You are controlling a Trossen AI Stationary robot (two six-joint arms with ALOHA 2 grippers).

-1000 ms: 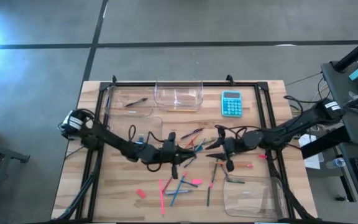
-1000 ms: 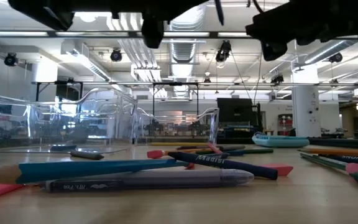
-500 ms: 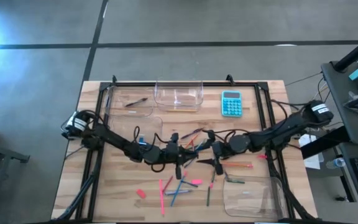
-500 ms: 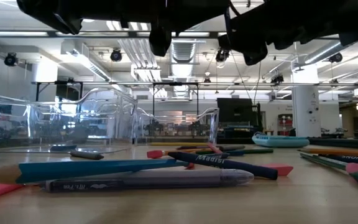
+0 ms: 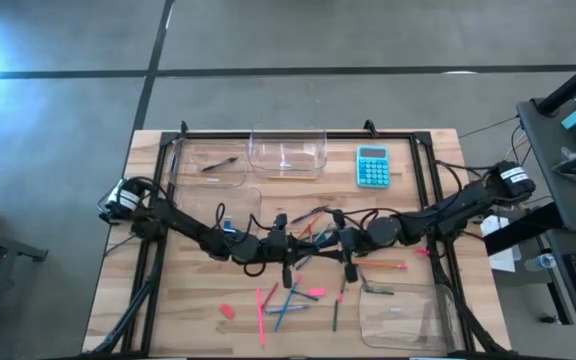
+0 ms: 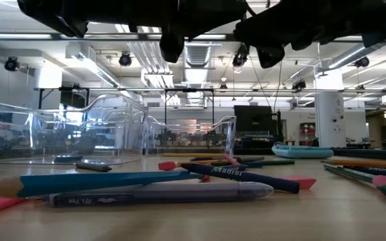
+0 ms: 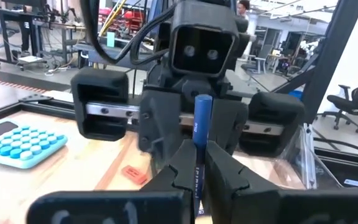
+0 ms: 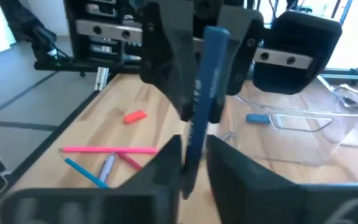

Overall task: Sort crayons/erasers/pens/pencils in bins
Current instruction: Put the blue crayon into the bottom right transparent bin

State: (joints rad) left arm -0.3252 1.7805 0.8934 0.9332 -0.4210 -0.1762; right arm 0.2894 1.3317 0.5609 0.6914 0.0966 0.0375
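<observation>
Grey concrete floor (image 5: pixel 298 40) surrounds the wooden table (image 5: pixel 188 300); beyond it, white ceiling ducts (image 6: pixel 200 50), a white column (image 6: pixel 327 120).

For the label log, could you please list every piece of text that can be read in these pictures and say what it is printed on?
"CRAYON": on the dark blue crayon at the right edge of the low view; its end is cut off.
Print on the dark crayon mid-table: letters blurred, unsure.
Script on the lilac pen in front: too blurred.
Turquoise calculator keys: too small.
Blue pen held between both grippers: print blurred.

Turquoise calculator (image 5: pixel 372 166) on wooden table (image 5: pixel 188 300), grey floor (image 5: pixel 68 100)
</observation>
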